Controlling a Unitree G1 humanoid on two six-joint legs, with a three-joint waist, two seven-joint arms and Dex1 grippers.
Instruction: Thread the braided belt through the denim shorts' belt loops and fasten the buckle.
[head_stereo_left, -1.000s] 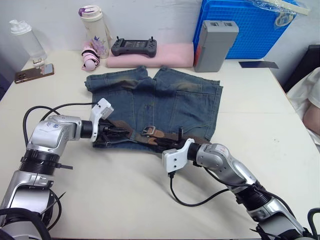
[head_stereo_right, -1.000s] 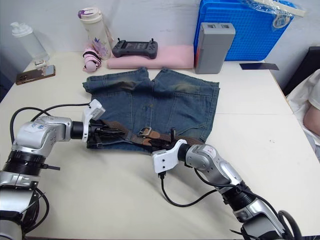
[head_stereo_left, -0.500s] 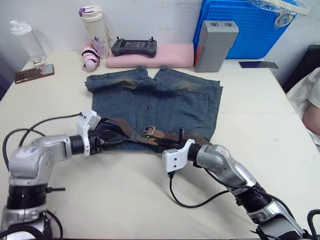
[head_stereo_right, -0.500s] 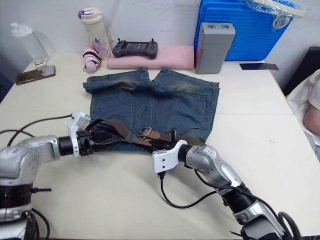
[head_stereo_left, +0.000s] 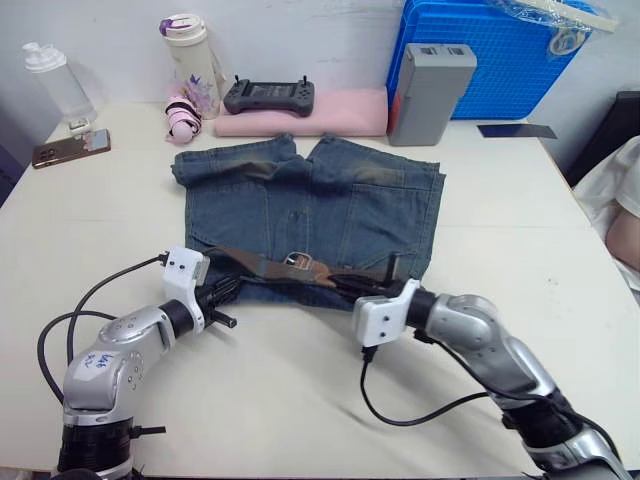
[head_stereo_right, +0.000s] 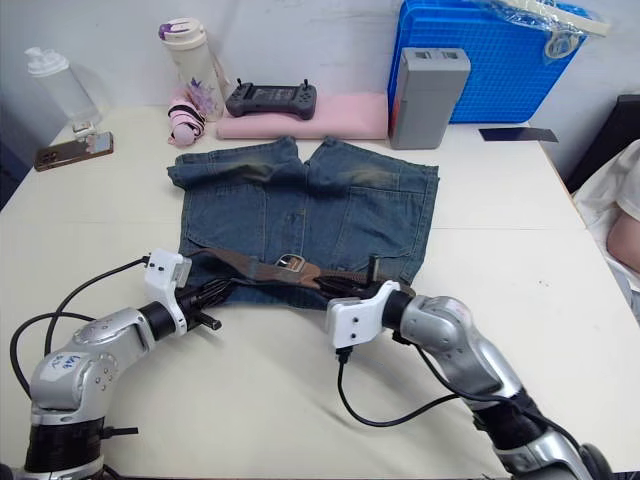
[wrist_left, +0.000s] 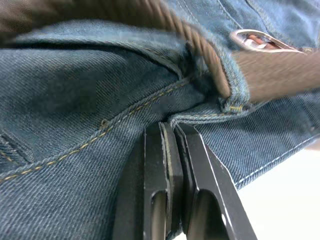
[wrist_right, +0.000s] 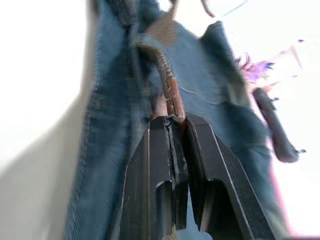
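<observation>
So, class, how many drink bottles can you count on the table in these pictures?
2. A clear bottle stands at the far left corner by the phone, and a cream bottle with a purple lid stands behind the shorts. Others may be hidden.

Through the left wrist camera I see my left gripper (wrist_left: 172, 131) lying against the denim shorts (wrist_left: 75, 125), its two black fingers (wrist_left: 155, 165) pressed together with almost no gap. I cannot tell if any cloth is caught between them. The tips sit at a seam fold of the waistband. Just beyond, the braided belt (wrist_left: 200, 55) passes under a belt loop (wrist_left: 232, 87) — the brown strap comes out on its far side. The silver buckle (wrist_left: 255, 40) is near it, partly visible.
</observation>
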